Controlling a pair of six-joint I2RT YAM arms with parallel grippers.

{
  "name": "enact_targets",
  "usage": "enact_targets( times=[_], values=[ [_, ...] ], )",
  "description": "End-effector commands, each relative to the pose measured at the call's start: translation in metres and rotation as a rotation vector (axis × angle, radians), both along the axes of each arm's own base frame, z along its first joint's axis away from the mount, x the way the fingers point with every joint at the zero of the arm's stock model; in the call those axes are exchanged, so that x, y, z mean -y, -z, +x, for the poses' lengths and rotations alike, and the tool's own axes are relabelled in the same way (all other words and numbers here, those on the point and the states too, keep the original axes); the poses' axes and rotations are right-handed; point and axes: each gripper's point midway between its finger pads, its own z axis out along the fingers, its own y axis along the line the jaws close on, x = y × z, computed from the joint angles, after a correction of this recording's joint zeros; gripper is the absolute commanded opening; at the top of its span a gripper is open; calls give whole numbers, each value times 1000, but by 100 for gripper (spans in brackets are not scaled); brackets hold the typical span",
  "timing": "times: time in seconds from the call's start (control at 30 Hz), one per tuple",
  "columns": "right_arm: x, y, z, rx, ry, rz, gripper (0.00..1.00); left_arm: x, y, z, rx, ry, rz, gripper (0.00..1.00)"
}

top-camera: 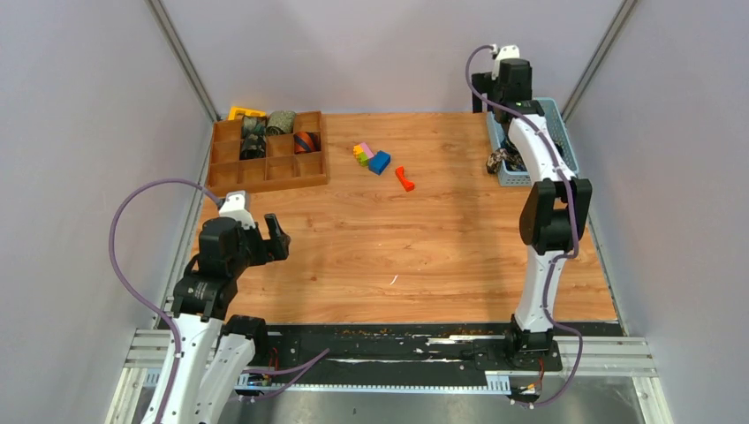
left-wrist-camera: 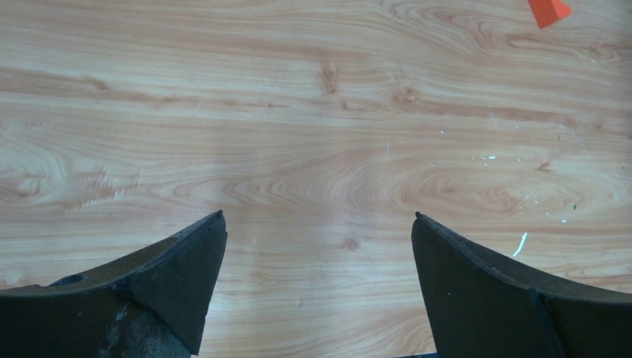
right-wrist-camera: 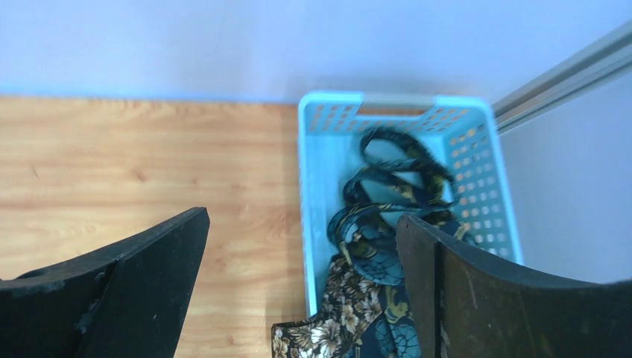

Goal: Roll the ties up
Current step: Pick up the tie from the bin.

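Two loose ties lie in a light-blue basket [right-wrist-camera: 313,171] at the table's far right: a navy paisley tie [right-wrist-camera: 387,216] coiled inside and a black-tan floral tie [right-wrist-camera: 335,313] draped over the basket's left rim [top-camera: 497,162]. Several rolled ties [top-camera: 281,122] fill back compartments of a wooden divided tray [top-camera: 265,172] at the far left. My right gripper [right-wrist-camera: 302,216] hangs open above the basket's left edge, holding nothing. My left gripper [left-wrist-camera: 319,214] is open over bare wood at the near left [top-camera: 276,237], far from any tie.
Small coloured plastic blocks [top-camera: 371,156] and a red piece [top-camera: 404,178] lie mid-table near the back; an orange corner [left-wrist-camera: 550,10] shows in the left wrist view. A yellow object [top-camera: 245,112] sits behind the tray. Grey walls close in on the left, back and right.
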Motion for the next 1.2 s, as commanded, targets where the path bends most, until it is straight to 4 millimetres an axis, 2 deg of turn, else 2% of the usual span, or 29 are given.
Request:
enact_targets(
  times=[0.0,0.17,0.27,0.4,0.43,0.47,0.5,0.7,0.87,0.97,1.17],
  values=[
    [18,-67,-11,159,125,54,99,-3,-21,4,68,-26,-14,100],
    [13,-57,-19,120,112,86,99,-3,-23,3,79,-24,-15,100],
    [19,-45,-22,87,144,72,99,-2,-23,3,79,-18,-17,100],
    [42,-23,-25,25,224,77,99,-1,-24,3,85,-12,-18,100],
    [42,-20,-24,16,229,108,99,-1,-24,3,87,-11,-18,100],
    [56,-14,-25,5,258,150,98,-1,-25,2,90,-10,-18,100],
    [61,-10,-25,-5,266,194,98,-1,-25,3,92,-10,-20,100],
    [70,19,-16,-64,231,457,94,0,-26,2,98,-4,-22,100],
    [85,47,-7,-131,259,587,90,0,-26,2,101,-1,-23,100],
    [91,61,-1,-143,275,624,89,1,-26,2,100,4,-25,100],
    [105,85,9,-157,334,591,89,2,-26,3,99,10,-25,100]
  ],
)
